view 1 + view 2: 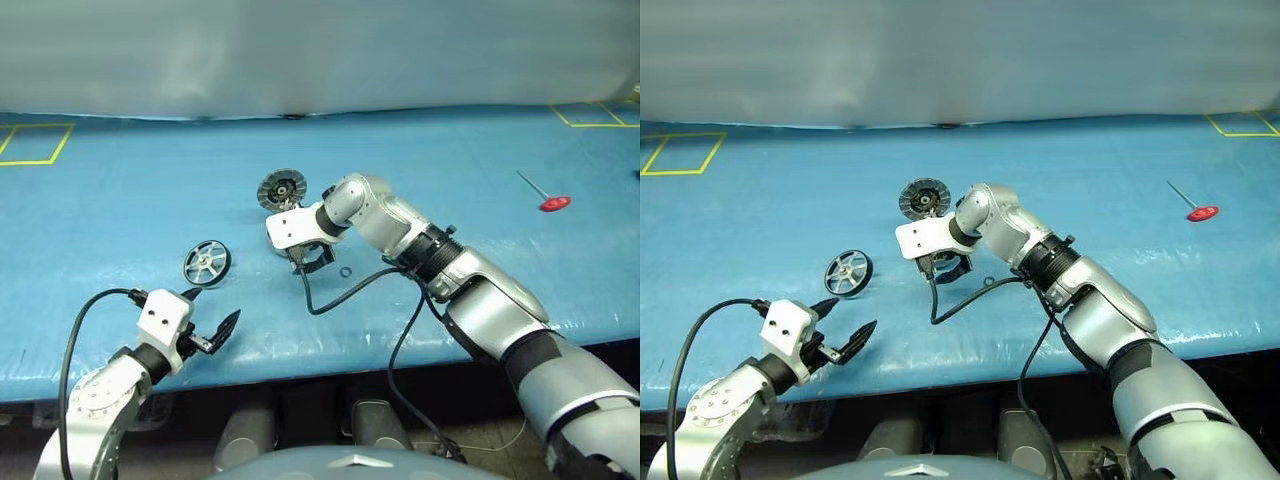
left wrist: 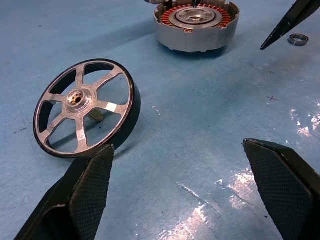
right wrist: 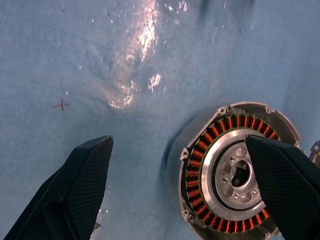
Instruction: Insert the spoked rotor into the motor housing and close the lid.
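1. Left wrist view: the spoked rotor point(image 2: 84, 107) lies tilted, hub facing the camera, just beyond the left gripper point(image 2: 185, 190), whose fingers are spread and empty.
2. The motor housing point(image 3: 235, 172) sits windings-up beneath the right gripper point(image 3: 190, 185), also spread and empty.
3. The lid point(image 1: 282, 188) stands raised behind the housing.

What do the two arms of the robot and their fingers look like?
Both arms have silver-grey metal shells with black joint sections. Each wrist carries a white boxy block, and a loose black cable runs from it back along the arm. The left gripper and the right gripper each have two black fingers; these are wedge-shaped, tapering to the tip, with a fine cross-hatched texture on the inner faces.
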Action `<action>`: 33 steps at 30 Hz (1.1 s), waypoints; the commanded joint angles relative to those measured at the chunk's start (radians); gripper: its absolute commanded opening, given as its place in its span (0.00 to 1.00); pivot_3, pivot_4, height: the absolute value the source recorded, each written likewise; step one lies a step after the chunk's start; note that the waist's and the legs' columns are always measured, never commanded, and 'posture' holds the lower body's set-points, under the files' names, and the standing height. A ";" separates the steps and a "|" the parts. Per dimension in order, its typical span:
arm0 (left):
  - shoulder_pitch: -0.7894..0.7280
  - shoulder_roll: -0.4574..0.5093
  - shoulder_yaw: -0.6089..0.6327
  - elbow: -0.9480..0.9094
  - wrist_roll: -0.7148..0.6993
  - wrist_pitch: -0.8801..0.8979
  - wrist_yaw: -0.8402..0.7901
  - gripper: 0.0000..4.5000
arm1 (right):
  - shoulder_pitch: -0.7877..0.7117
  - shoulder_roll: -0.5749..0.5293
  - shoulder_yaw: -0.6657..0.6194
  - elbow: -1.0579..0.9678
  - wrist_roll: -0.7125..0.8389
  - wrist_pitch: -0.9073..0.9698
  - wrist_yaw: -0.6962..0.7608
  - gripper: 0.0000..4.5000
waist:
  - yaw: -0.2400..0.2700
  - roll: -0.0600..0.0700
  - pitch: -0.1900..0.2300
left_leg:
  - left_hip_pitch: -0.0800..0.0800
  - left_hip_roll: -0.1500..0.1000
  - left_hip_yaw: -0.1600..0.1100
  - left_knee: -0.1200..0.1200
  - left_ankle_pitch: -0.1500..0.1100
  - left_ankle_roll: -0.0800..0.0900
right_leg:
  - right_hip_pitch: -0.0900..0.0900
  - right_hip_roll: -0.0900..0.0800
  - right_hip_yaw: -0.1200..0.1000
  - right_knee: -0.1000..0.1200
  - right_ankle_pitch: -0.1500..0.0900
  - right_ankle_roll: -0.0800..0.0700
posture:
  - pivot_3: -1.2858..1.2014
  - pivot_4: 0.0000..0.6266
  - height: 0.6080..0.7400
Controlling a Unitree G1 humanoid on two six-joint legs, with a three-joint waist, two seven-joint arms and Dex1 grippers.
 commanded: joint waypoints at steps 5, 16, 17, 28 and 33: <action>0.002 -0.012 -0.006 -0.029 0.012 -0.037 0.002 1.00 | -0.079 0.049 -0.030 0.149 -0.060 -0.076 0.006 0.99 | -0.006 0.001 0.001 | 0.000 0.000 -0.001 -0.001 0.001 -0.001 | 0.000 0.000 -0.001 0.000 0.000 -0.001 | 0.52 0.24 1.00; 0.010 -0.017 -0.008 -0.027 0.016 -0.048 0.006 1.00 | -0.113 0.119 -0.033 0.278 -0.110 -0.128 0.010 0.99 | -0.012 0.002 0.001 | 0.000 0.000 -0.002 -0.002 0.001 -0.002 | -0.001 0.000 -0.001 0.000 0.000 -0.001 | 0.52 0.24 1.00; 0.012 -0.018 -0.009 -0.027 0.016 -0.049 0.006 1.00 | -0.116 0.124 -0.033 0.288 -0.115 -0.133 0.011 0.99 | -0.012 0.002 0.001 | 0.000 0.000 -0.002 -0.002 0.001 -0.002 | -0.001 0.000 -0.001 0.000 0.000 -0.001 | 0.52 0.24 1.00; 0.031 -0.036 -0.024 -0.031 0.026 -0.065 0.016 1.00 | -0.161 0.179 -0.027 0.422 -0.193 -0.171 0.007 0.99 | -0.016 0.004 0.002 | 0.000 0.000 -0.003 -0.003 0.002 -0.003 | -0.001 0.001 -0.002 0.002 -0.001 -0.001 | 0.52 0.24 1.00; 0.042 -0.043 -0.023 -0.029 0.032 -0.073 0.016 1.00 | -0.182 0.188 -0.047 0.458 -0.200 -0.181 -0.012 0.99 | -0.015 0.004 0.002 | 0.000 0.000 -0.004 -0.003 0.002 -0.004 | -0.001 0.001 -0.002 0.002 -0.001 -0.002 | 0.52 0.24 1.00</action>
